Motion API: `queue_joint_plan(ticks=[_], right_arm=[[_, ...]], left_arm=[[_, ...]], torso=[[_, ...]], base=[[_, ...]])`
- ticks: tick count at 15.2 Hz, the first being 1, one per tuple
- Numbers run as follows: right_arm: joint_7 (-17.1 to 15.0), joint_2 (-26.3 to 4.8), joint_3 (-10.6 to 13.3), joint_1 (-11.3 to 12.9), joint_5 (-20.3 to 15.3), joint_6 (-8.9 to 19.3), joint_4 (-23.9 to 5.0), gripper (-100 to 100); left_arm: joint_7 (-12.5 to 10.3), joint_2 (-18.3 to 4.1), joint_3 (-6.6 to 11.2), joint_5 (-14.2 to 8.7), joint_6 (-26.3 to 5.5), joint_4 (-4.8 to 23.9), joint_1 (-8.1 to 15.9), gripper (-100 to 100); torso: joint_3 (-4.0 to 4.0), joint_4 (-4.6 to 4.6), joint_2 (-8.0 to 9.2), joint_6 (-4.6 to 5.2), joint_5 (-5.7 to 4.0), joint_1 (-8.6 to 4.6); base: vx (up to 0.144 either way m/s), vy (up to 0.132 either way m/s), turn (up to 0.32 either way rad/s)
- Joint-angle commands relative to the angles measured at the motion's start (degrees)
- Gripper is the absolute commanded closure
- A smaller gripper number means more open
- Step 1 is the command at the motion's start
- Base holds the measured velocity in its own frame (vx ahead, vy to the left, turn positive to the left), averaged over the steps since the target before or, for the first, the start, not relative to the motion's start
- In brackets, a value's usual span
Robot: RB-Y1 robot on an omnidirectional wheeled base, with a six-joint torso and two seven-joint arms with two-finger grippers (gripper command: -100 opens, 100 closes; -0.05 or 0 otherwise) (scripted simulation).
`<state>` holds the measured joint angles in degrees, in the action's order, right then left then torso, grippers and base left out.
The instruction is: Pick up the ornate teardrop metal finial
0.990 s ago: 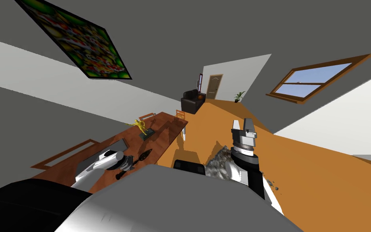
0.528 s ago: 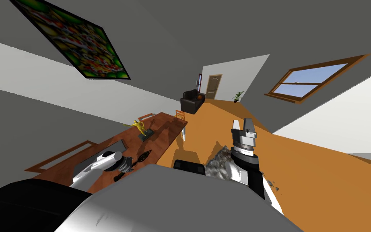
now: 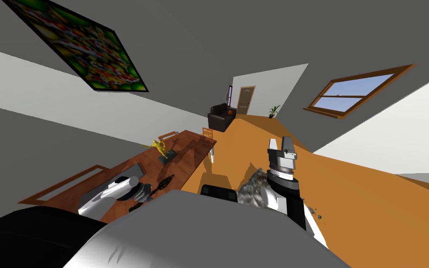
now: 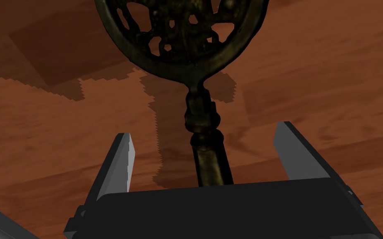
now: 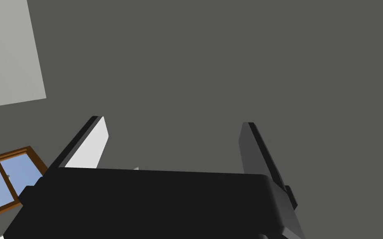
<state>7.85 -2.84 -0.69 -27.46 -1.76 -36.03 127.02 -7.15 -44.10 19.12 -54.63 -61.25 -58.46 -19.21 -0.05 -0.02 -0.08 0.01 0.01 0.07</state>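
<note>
Left wrist view: left jaws apart astride the dark finial (image 4: 202, 120) lying on the brown table (image 4: 332, 74); right jaws apart.

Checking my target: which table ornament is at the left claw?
The dark openwork finial, its stem inside the open left claw; the yellow figurine stands farther off.

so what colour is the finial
The finial is dark bronze-black, with openwork in its teardrop head; clearest in the left wrist view.

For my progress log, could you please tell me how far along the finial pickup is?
Approach looks done: the open left gripper straddles the stem of the finial on the brown table. Not in hand yet. Left: closing on it and lifting. The right gripper is open, raised aside.
</note>
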Motion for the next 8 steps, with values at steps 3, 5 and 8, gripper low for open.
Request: queue_joint_plan(ticks=[3, 5, 8], right_arm=[[0.00, 0.00, 0.00, 0.00, 0.00, 0.00, 0.00, 0], [0.00, 0.00, 0.00, 0.00, 0.00, 0.00, 0.00, 0], [0.00, 0.00, 0.00, 0.00, 0.00, 0.00, 0.00, 0]], left_arm=[[-2.02, -0.48, 0.69, -1.99, -3.08, 0.66, -1.13, -100], [-2.96, -0.69, 1.01, -2.94, -4.49, 1.02, -1.65, -100], [-4.21, -0.96, 1.44, -4.19, -6.35, 1.52, -2.36, -100]], torso=[[0.00, 0.00, 0.00, 0.00, 0.00, -0.01], [0.00, 0.00, 0.00, 0.00, 0.00, 0.00], [-0.04, -0.01, -0.07, 0.00, 0.00, 0.00]], base=[[0.024, 0.023, -0.081], [0.024, 0.022, -0.067], [0.049, 0.021, -0.072]])
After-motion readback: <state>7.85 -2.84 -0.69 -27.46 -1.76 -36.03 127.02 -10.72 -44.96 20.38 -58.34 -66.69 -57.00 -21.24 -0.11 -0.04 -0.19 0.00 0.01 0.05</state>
